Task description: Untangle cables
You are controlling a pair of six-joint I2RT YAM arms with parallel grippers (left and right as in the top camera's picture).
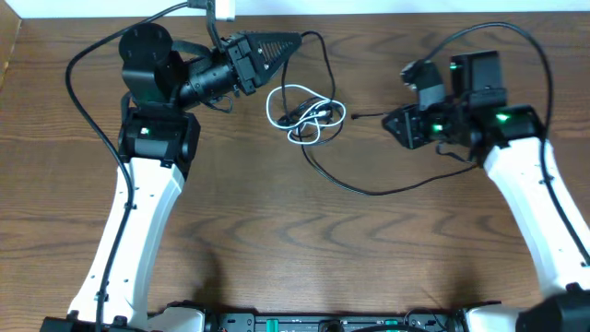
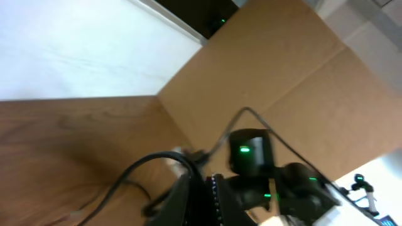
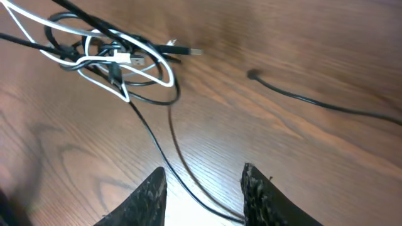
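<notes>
- The left gripper (image 1: 293, 40) was closed, its fingers together on the black cable (image 1: 373, 193) near the surface's (image 1: 304, 267) far edge.
- The right gripper (image 3: 204, 172) stood apart and empty, with the black cable lying well below its fingers.
- The white cable (image 3: 129, 60) lay looped with the black one, midway between the side edges.

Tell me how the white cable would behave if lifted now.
Probably floppy: the white cable lies in loose loops. It would likely drag the black cable along, since the two are tangled together. Likely light, being so thin.
</notes>
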